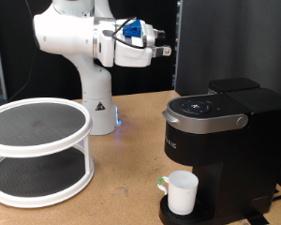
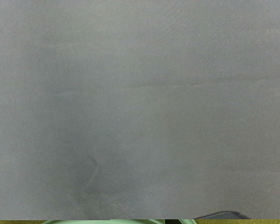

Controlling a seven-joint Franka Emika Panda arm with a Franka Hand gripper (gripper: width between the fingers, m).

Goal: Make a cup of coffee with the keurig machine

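Observation:
The keurig machine (image 1: 225,141) stands at the exterior view's right, black and boxy, with its silver-rimmed top lid down. The cup (image 1: 183,193), a white mug with a hint of green at its side, stands on the drip tray (image 1: 169,213) under the brew head. My gripper (image 1: 165,49) is high up at the exterior view's top, above and to the left of the machine, pointing sideways and touching nothing. No object shows between its fingers. The wrist view shows only a plain grey surface (image 2: 140,103); neither cup nor machine appears there.
A white two-tier round shelf (image 1: 37,150) stands at the exterior view's left on the wooden table (image 1: 122,187). The white robot base (image 1: 96,103) stands behind it. A dark panel (image 1: 225,42) rises behind the machine.

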